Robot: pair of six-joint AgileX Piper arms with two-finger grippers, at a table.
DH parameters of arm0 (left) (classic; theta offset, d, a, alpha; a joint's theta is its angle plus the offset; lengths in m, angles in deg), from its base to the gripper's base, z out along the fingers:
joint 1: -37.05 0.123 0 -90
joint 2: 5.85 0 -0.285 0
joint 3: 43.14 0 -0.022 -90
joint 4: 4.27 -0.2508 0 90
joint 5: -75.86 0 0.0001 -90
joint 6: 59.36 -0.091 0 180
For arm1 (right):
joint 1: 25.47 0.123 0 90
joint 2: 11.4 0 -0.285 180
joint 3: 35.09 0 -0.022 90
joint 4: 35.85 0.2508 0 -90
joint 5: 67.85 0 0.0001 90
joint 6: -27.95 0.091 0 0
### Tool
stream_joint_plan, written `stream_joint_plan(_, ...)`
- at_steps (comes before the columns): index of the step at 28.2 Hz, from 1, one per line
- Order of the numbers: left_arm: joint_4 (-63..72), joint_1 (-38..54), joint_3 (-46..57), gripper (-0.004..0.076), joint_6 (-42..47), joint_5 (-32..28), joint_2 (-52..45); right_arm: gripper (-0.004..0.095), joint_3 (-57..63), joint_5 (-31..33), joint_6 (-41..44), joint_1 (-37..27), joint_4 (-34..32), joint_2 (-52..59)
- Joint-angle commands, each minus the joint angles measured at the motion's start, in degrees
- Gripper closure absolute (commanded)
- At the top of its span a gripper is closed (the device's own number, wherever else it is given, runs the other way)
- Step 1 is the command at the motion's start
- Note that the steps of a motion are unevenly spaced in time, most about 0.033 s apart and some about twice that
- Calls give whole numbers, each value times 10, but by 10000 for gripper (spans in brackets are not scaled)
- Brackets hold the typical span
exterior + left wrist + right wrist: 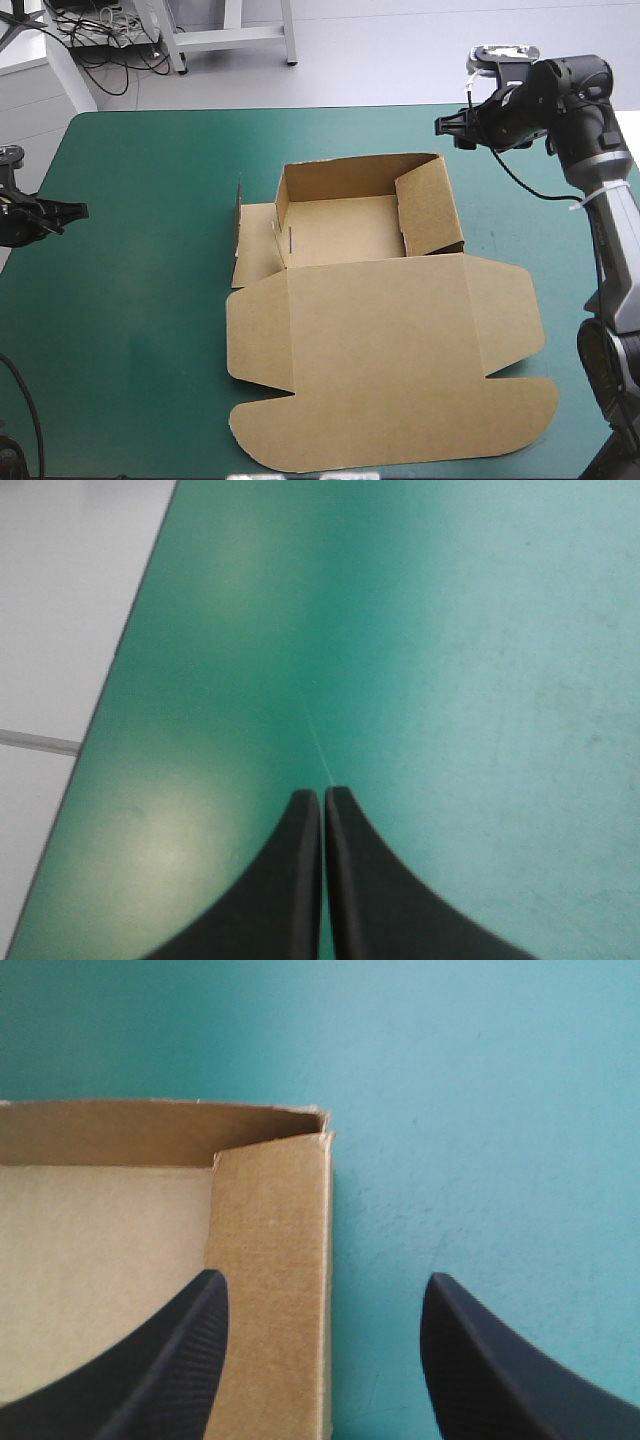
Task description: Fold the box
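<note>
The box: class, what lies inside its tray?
Inside the box only its bare brown floor shows, between raised far and right walls; nothing lies on it. In the right wrist view a finger of the right gripper covers part of that floor.

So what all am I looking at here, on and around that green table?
Cut brown cardboard box: one, brown, middle of the table; far and right walls raised, lid lying flat toward the near edge.
Teal-green table cover: one, teal-green, spread over the table top, under the box.
Left tool: one, two black fingers, shut, over bare cover near the table's left edge.
Right tool: one, two black fingers, open, above the box's far right corner.
</note>
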Motion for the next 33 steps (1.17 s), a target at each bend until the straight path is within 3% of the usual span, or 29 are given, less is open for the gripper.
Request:
stream_joint_plan(1,54,7,-15,723,-33,2,-16,373,23,5,1,-3,40,6)
stream_joint_plan(13,66,7,-14,723,-54,50,-16,373,43,5,-4,-3,68,-111)
stream_joint_plan(24,61,7,30,734,-65,44,-15,375,49,5,-4,-3,77,-153)
stream_joint_plan(27,62,7,43,734,-66,42,-15,512,49,5,-4,-3,77,-153)
stream_joint_plan(30,62,7,50,734,-69,41,-13,898,49,5,-9,-3,77,-153)
stream_joint_plan(33,66,5,51,734,-69,41,-9,917,49,5,-16,-3,77,-153)
